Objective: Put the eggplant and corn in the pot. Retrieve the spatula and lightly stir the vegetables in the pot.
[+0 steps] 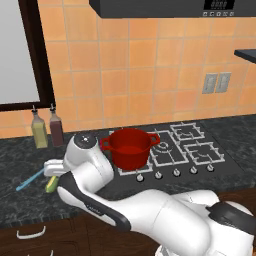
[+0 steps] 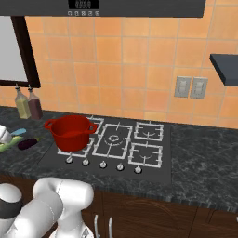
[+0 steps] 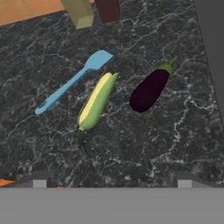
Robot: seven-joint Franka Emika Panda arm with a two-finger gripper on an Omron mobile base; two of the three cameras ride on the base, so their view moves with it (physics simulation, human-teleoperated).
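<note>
Hand view: three task items lie on the dark marbled counter, none touching another. The spatula runs diagonally at centre left, blade toward the upper middle. The corn lies just to its right, roughly parallel. The eggplant lies right of centre, stem pointing to the upper right. Two bottles stand at the top edge. The gripper looks down on the group; its two fingertips stand at the lower left and lower right, spread fully apart, with nothing between them.

Left base view: the red pot sits on the stove at centre; its visible interior appears empty. The spatula and corn show at middle left, partly behind the arm.

Right base view: the pot is at middle left, and the eggplant lies near the left edge, well apart from it.

Progress, as judged: no step is complete. Both vegetables must still go into the pot, then the spatula fetched and the stirring done.
</note>
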